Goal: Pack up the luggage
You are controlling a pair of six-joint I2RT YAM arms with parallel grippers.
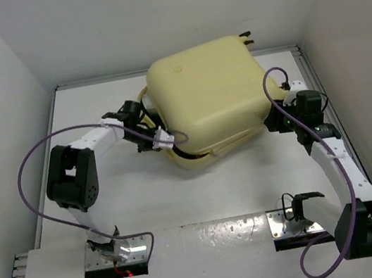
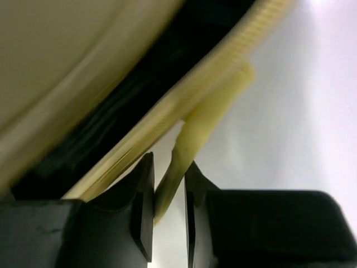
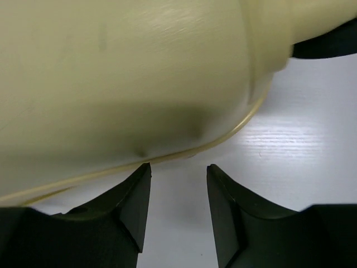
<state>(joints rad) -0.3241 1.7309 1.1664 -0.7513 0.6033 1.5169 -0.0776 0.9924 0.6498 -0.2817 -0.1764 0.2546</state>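
Pinching rounded, smooth-shelled luggage (image 1: 214,91) — by its flat tab (image 2: 195,128).

Luggage (image 1: 214,91) lies far centre on table (image 1: 181,197); left gripper (image 2: 168,195) clasps tab (image 2: 212,117) at its left seam; right gripper (image 3: 178,190) flanks its right wall.

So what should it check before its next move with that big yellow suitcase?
1. Grip: ok, left jaws pinch the pale yellow tab at the edge of the luggage.
2. Lid fully down: not ok, black lining shows between the halves.
3. Second hold: not ok, right jaws stand open beside the shell, gripping nothing.
4. Gap free of snags: cannot tell.
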